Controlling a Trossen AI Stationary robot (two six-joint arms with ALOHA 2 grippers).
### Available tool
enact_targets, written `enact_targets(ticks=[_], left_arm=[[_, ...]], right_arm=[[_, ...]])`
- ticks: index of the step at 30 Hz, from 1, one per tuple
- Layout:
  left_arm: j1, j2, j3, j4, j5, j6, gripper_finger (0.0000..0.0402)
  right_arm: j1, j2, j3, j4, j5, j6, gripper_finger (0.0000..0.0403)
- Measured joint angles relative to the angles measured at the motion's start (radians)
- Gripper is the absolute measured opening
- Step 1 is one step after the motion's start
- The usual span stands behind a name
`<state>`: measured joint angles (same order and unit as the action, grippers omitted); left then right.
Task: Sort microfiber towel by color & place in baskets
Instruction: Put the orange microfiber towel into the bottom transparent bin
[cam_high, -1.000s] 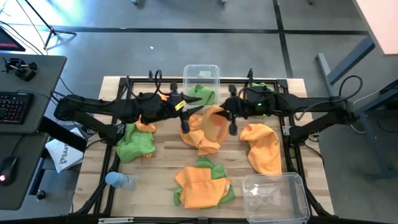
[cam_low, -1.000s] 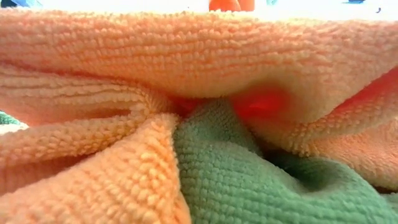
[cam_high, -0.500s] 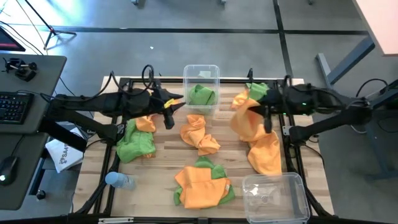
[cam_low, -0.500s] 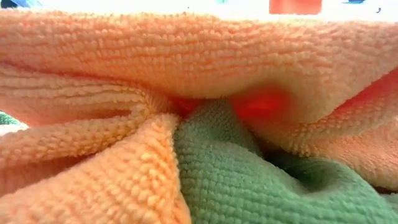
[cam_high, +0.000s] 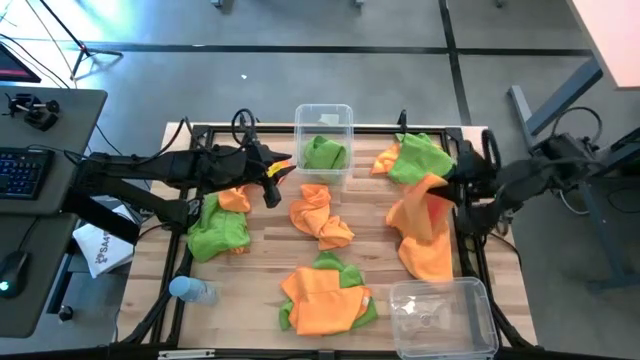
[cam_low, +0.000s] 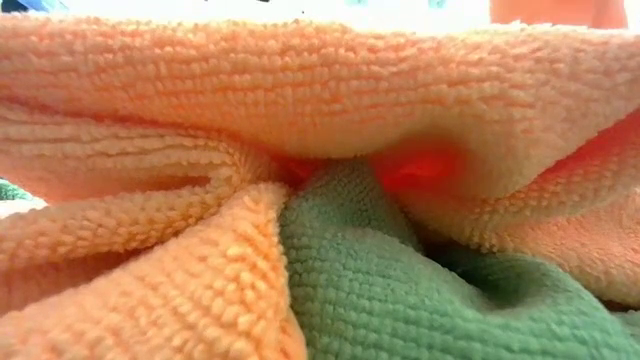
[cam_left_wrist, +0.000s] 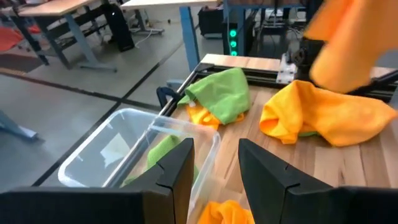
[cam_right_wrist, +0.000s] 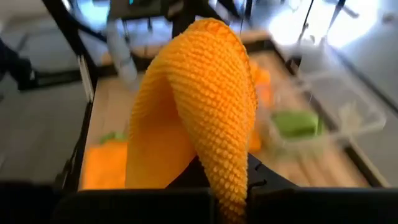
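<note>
My right gripper (cam_high: 437, 203) grasps an orange towel (cam_high: 416, 212) above the table's right edge; my left gripper (cam_high: 271, 183), released, hovers beside the far basket (cam_high: 322, 118).

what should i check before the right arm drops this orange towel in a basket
1. Grip: right hand is shut on the lifted orange towel, which hangs from it. ok
2. Target: the near basket holds no towels that show. ok
3. Position: the right hand is above the table's right side, not yet over the near basket. not ok
4. Colour match: the far basket holds a green towel, so orange should not go there. ok
5. Left hand: open, holding nothing, beside the far basket, away from the right arm's path. ok
6. Towel hanging clear of the pile below it: cannot tell
</note>
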<state>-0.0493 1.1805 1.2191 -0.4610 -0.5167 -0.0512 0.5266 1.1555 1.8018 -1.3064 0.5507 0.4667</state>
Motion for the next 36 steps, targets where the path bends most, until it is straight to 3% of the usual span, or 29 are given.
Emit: enact_targets(ticks=[7, 16, 28, 36], left_arm=[[0.025, -0.001, -0.012, -0.033, 0.0, -0.035, 0.0113], [0.025, -0.001, -0.012, -0.045, 0.001, -0.035, 0.0113], [0.025, -0.001, -0.012, -0.044, 0.001, -0.054, 0.0113], [0.025, -0.001, -0.011, -0.043, 0.001, -0.063, 0.0113]], right_arm=[[0.118, 0.168, 0.267, -0.269, 0.027, 0.252, 0.0], [0.28, 0.303, 0.499, -0.264, -0.009, 0.345, 0.0], [0.446, 0.406, 0.513, -0.265, -0.105, 0.572, 0.0], [0.499, 0.487, 0.513, -0.265, -0.114, 0.629, 0.0]])
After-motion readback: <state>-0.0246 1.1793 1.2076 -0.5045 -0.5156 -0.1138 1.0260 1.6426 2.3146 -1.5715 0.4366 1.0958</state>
